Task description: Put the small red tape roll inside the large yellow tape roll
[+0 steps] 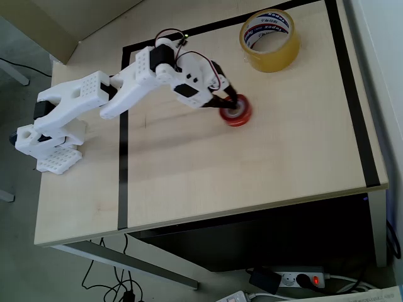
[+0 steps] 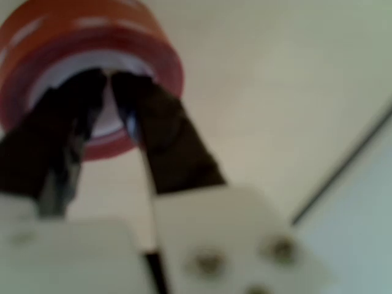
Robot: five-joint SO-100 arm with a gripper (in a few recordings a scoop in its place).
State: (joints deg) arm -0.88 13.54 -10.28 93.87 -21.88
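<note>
In the overhead view the white arm was based at the left edge of the bench, just outside the black tape line that ran down the bench's left side. From that base it reached rightward across the line, its upper links stretched low over the wood and its wrist bent down toward the surface. The pincer stood at the far right end of the reach, its dark fingers pointing into the small red tape roll.

In the wrist view the two dark fingers ran up into the white core of the small red tape roll, tips nearly together and inside the ring's opening. The picture was blurred, so whether they pressed on the core wall could not be told; the pincer read as almost closed within the hole. The roll lay flat on the bench near its middle.

The large yellow tape roll rested flat near the bench's far edge, up and to the right of the red roll and well apart from it, its printed white core facing upward.
</note>
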